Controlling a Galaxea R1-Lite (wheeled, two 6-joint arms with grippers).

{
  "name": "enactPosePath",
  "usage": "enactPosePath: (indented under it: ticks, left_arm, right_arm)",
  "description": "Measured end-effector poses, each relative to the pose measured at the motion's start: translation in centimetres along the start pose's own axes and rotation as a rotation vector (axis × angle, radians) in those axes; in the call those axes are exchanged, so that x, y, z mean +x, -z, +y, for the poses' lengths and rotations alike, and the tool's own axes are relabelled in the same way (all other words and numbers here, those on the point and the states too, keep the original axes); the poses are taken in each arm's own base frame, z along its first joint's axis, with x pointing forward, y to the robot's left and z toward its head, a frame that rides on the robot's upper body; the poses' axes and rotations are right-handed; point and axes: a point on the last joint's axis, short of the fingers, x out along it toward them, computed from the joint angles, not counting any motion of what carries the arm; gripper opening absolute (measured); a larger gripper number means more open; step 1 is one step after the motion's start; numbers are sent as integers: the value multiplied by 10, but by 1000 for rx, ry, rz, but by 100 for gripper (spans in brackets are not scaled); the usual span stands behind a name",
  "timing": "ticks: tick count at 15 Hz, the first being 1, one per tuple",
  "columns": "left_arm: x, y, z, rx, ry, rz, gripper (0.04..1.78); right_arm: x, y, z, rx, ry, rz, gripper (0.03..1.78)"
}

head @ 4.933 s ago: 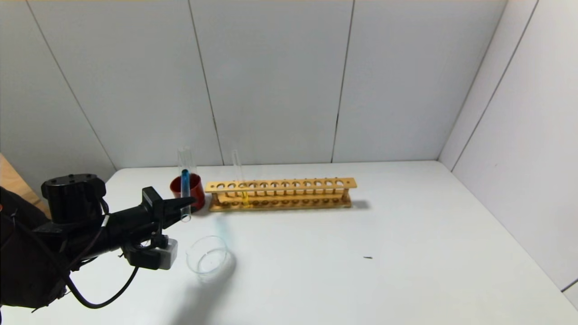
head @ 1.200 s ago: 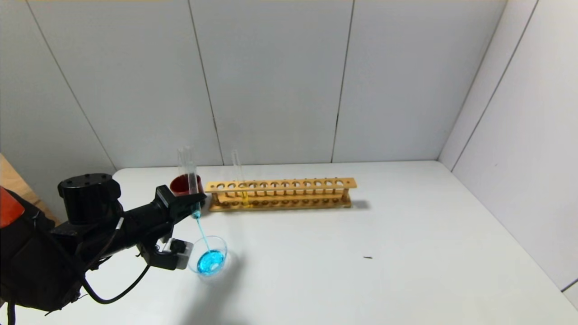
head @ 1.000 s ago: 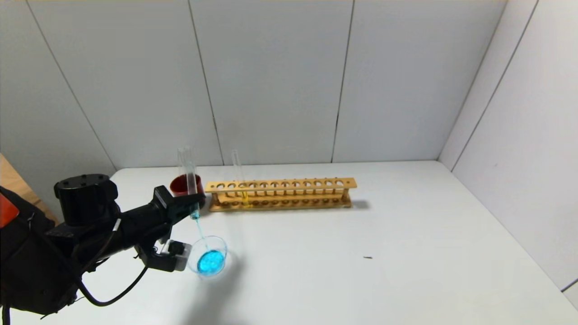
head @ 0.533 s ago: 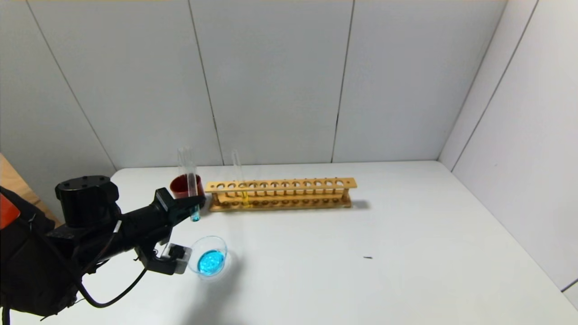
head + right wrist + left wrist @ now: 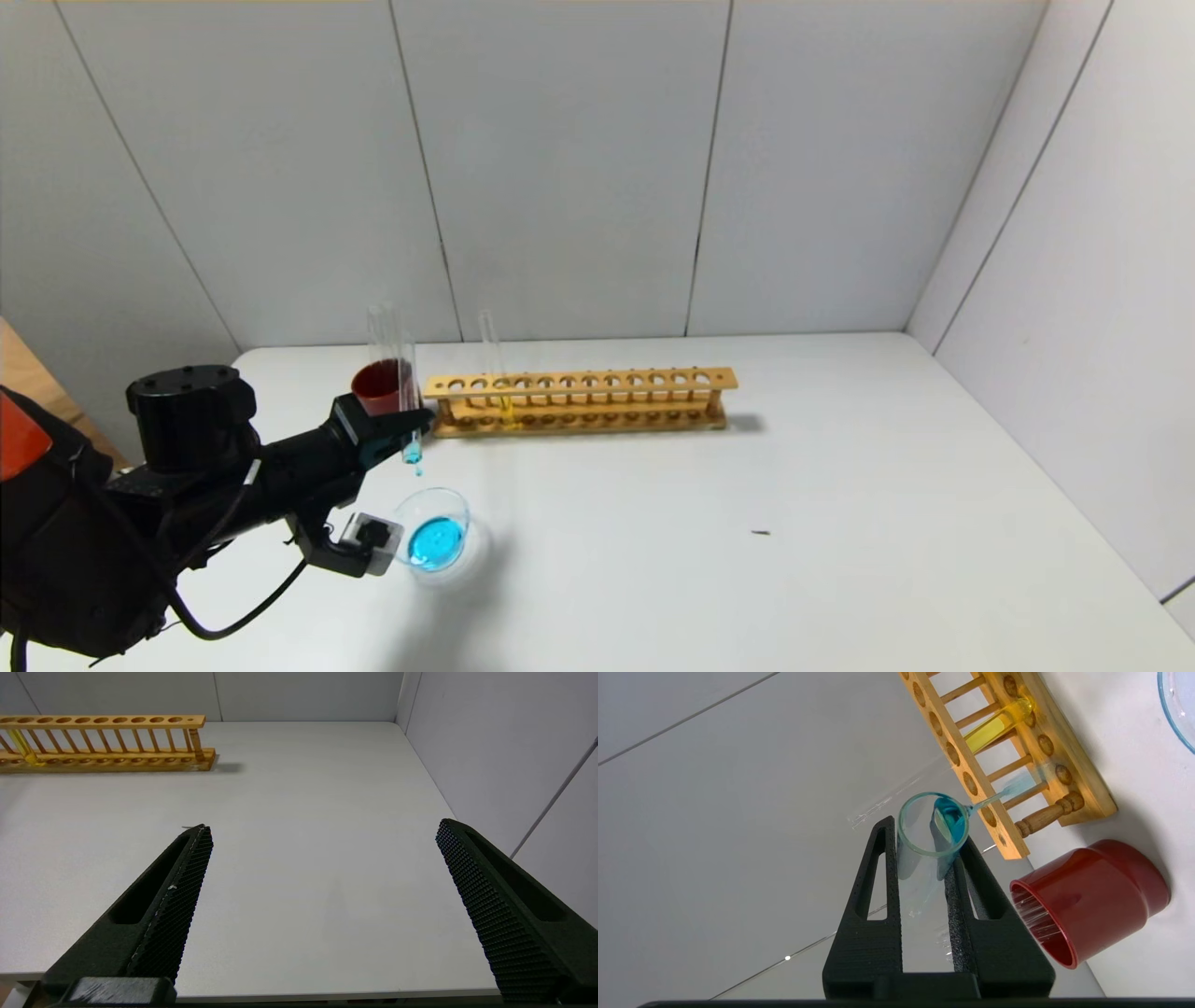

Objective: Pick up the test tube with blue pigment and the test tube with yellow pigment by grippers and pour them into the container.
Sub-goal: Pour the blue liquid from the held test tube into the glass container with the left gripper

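Observation:
My left gripper (image 5: 417, 429) is shut on the test tube with blue pigment (image 5: 412, 455) and holds it mouth-down above the container (image 5: 456, 511). A little teal liquid clings at the tube's mouth (image 5: 945, 821), and a drop hangs just below it. The container holds a pool of blue liquid. The test tube with yellow pigment (image 5: 505, 407) stands near the left end of the wooden rack (image 5: 653, 381); it also shows in the left wrist view (image 5: 994, 725) and the right wrist view (image 5: 21, 744). My right gripper (image 5: 325, 828) is open and empty over bare table, out of the head view.
A dark red cup (image 5: 376, 385) stands behind my left gripper, just left of the rack; it is close beside the fingers in the left wrist view (image 5: 1092, 900). White walls close the table at the back and right. A small dark speck (image 5: 761, 533) lies mid-table.
The blue stream from the tube into the container has stopped; only a drop falls now. My left gripper has shifted slightly right with the tube. The dish went from empty to holding blue liquid.

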Motion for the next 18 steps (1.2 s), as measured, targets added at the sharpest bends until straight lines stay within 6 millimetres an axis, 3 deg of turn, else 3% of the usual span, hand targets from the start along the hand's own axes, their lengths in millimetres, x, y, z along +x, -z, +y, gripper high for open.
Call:
enactPosePath:
  ticks: [18]
  left_arm:
    - [0,6,10,218,-93,36,33]
  right_arm:
    - [0,0,0,0,0,0,175]
